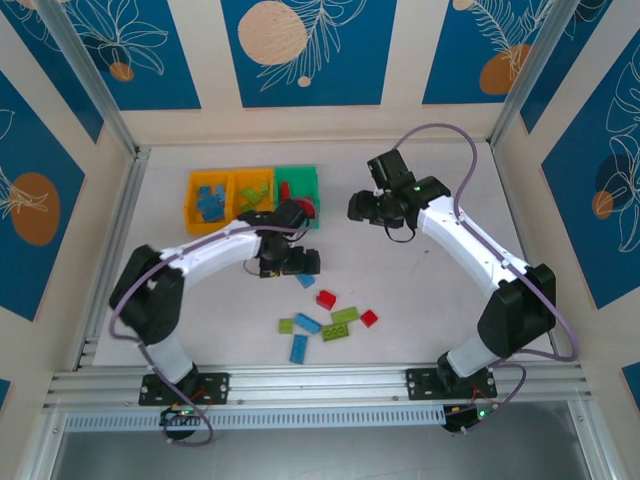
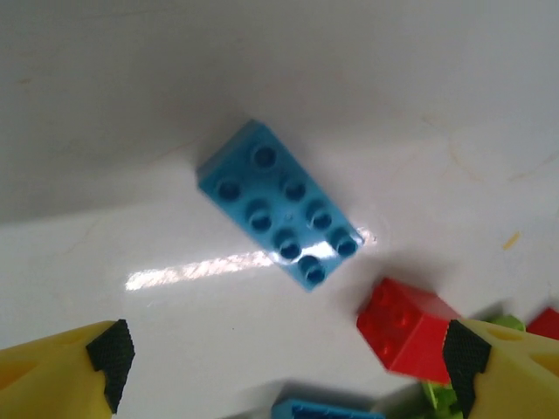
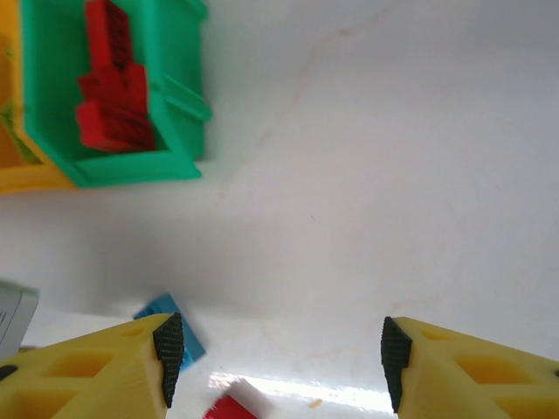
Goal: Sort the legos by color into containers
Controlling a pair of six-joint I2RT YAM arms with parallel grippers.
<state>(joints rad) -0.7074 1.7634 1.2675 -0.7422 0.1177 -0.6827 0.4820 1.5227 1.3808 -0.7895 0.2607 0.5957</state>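
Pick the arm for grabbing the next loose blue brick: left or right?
Left, probably. The left gripper is open with a blue brick lying just ahead of it. The right gripper is open too, but sits by the green bin, farther from that brick.

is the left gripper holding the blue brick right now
No, the blue brick lies flat on the table, beyond the left gripper, whose jaws stand wide open with nothing between them.
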